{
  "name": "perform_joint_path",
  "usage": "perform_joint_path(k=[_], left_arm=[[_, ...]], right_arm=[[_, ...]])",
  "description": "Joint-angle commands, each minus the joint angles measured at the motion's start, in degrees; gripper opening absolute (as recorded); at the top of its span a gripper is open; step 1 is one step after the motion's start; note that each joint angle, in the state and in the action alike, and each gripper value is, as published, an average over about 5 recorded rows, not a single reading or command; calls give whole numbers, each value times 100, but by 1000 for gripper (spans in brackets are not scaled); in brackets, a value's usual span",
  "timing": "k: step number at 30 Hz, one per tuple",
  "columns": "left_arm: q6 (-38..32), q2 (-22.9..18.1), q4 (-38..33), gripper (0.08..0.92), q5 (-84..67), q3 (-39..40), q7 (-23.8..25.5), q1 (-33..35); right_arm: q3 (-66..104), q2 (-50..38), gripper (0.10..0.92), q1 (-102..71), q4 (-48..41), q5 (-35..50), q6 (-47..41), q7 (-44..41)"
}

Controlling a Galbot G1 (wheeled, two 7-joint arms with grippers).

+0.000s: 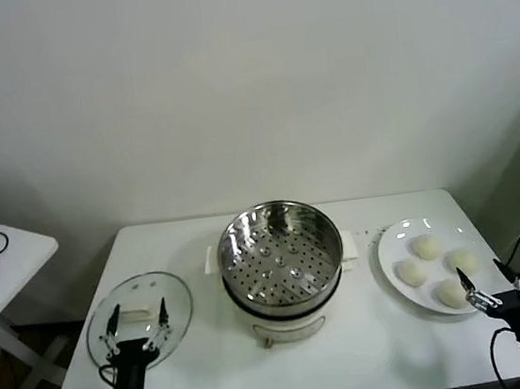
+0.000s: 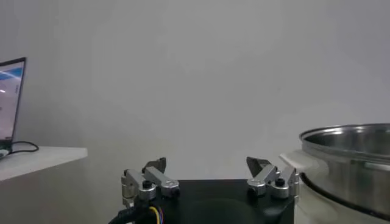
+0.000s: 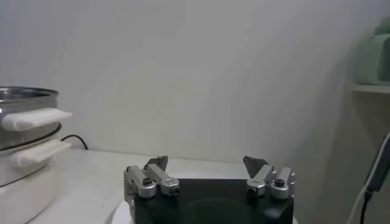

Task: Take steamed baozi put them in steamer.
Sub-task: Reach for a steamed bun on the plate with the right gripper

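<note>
Four cream-white baozi sit on a white plate at the table's right: one at the back, one at the left, one at the right, one at the front. The steel steamer stands mid-table with its perforated tray empty; it also shows in the left wrist view and right wrist view. My right gripper is open and empty at the plate's front right edge, fingers spread. My left gripper is open and empty over the glass lid's near edge, fingers spread.
The round glass lid lies flat at the table's left. A small side table with cables and a laptop stands farther left. A shelf and cable are at the far right.
</note>
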Motion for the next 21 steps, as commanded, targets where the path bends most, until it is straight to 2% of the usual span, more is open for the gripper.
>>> perform_joint_path(k=[1,6,12,17,21], left_arm=[[30,23,17,823,18,35,-39,-18],[60,135,61,823,10,124,-58,-83],[86,275,138,823,-22,200,-63,-180],[144,375,178,823,-84,223,-67,-255],[226,450,191,823,-96,240,-84,-326]], right_arm=[[-165,-797,823,976,-46,-651,-969,-407],[-956,-2043,823,2138,-652,-1029,-1624,-1404],[-3198,-3144,823,4445,-1867,-1466,-1671,-2878],[-6070,-3298,823,7291,-3023,-2196,-1158,-4072],[-7595,-3133,823,8685,-3618,-2784,-713,-4883]])
